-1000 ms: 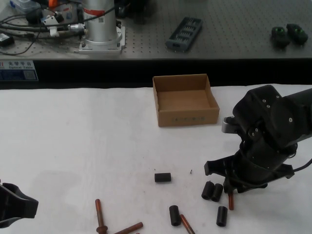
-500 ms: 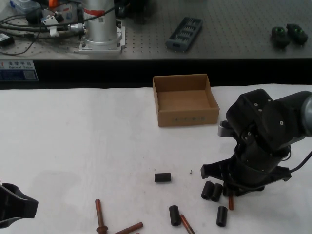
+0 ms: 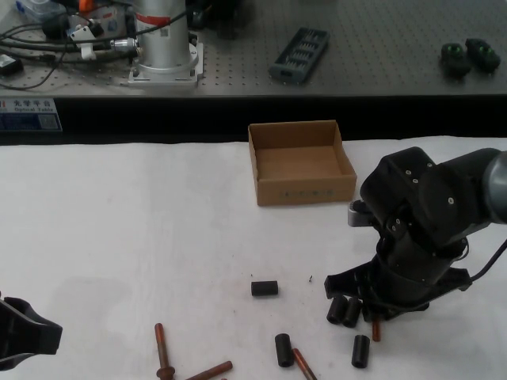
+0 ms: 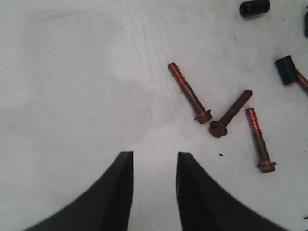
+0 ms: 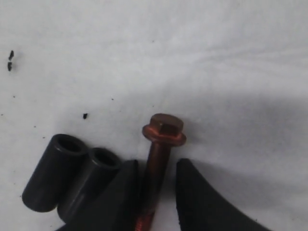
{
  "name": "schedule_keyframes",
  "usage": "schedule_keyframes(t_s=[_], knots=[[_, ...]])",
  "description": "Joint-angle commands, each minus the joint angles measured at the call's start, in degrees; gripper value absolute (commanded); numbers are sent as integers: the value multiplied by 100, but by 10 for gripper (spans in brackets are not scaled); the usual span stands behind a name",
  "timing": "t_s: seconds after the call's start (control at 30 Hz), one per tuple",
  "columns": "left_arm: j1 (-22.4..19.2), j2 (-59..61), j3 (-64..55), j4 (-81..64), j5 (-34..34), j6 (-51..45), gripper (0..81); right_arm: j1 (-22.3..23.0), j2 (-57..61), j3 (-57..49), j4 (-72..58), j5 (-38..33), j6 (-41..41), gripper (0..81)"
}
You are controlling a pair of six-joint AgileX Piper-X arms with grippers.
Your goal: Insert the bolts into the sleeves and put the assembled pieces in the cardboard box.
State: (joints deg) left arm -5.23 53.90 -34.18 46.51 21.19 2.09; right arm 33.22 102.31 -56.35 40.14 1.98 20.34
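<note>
Lower and nearer the sleeves than a second ago, the right arm has its tool [image 5: 158, 168] astride a copper bolt [image 5: 161, 144] lying on the bench [image 3: 119, 237]. The fingers are narrowly apart either side of the shaft, not yet pinching it, I'd judge. Two sleeves [image 5: 53, 173] lie touching just beside it. The left tool [image 4: 154, 159] hangs narrowly parted and holds nothing, near three loose bolts [image 4: 231, 113]. Nothing is assembled and no piece is in the cardboard box [image 3: 305, 194], so everything remains. From above the arm hides the straddle that its wrist camera shows plainly.

Coppery metal bolts [image 4: 189, 91], matt black sleeves [image 5: 52, 179], plain brown cardboard box [image 3: 306, 192]
</note>
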Motion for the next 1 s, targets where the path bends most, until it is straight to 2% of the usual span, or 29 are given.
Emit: schedule_keyframes(t_s=[0.0, 0.23, 0.53, 0.97], knots=[[-7, 17, -34, 22, -33, 87, 231, 10, 148, 74, 413, 73, -115, 208], [-7, 17, -34, 69, -33, 87, 231, 10, 148, 74, 498, 139, -366, 61], [-7, 6, -34, 143, -33, 87, 231, 10, 148, 74, 518, 136, -366, 59], [-7, 6, -34, 143, -33, 87, 231, 10, 148, 74, 492, 392, -882, 59]])
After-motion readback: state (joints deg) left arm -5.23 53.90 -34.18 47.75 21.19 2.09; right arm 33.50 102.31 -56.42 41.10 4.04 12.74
